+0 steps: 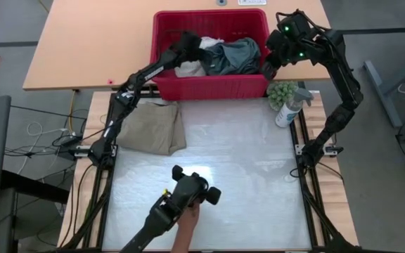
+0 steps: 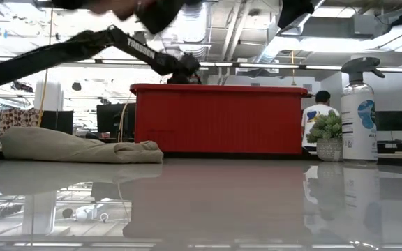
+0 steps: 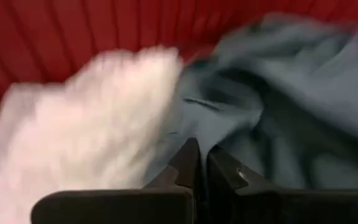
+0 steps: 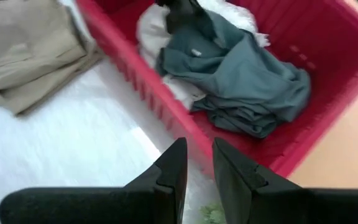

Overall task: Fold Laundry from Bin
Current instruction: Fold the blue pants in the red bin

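Left gripper (image 3: 201,163), inside bright red plastic bin (image 1: 209,88), clamped on dark teal-green cloth garment (image 3: 278,106); white garment (image 3: 86,124) just beside; right gripper (image 4: 197,163) slightly apart, farther off.

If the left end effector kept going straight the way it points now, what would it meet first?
The left end effector, shut inside the bin, points at the dark teal-green garment; it looks to be touching it already, though depth is unclear.
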